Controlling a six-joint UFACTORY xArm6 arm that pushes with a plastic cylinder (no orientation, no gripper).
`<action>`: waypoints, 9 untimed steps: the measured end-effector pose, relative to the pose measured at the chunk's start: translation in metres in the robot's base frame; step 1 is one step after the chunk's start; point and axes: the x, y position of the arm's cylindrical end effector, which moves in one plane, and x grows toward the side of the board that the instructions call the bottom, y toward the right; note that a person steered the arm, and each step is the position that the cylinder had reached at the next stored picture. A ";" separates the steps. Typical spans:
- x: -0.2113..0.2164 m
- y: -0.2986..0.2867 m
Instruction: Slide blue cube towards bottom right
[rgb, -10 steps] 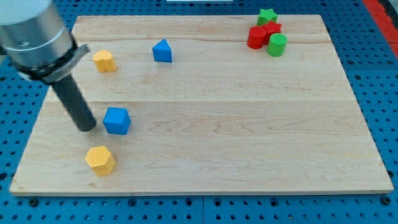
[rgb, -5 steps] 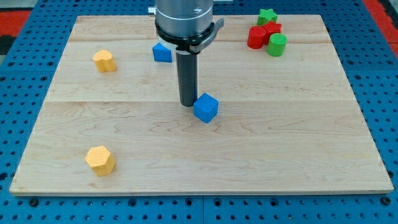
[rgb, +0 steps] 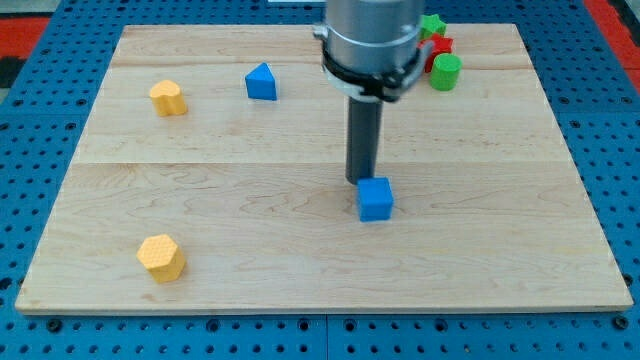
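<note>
The arm's grey housing (rgb: 368, 40) runs off the view's top and covers most of the red blocks (rgb: 437, 47) and part of the green star-shaped block (rgb: 432, 24).

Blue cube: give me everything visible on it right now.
The blue cube is a small, solid-looking block, uniformly bright blue with a matte finish. It sits flat on the wooden board, near the middle and slightly toward the view's right, nearly square to the view, so a flat face faces the view's bottom. My tip is at its upper-left corner, touching or nearly so. No other block is near it.
</note>
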 end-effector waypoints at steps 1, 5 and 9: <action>0.011 0.000; 0.030 -0.015; 0.060 0.061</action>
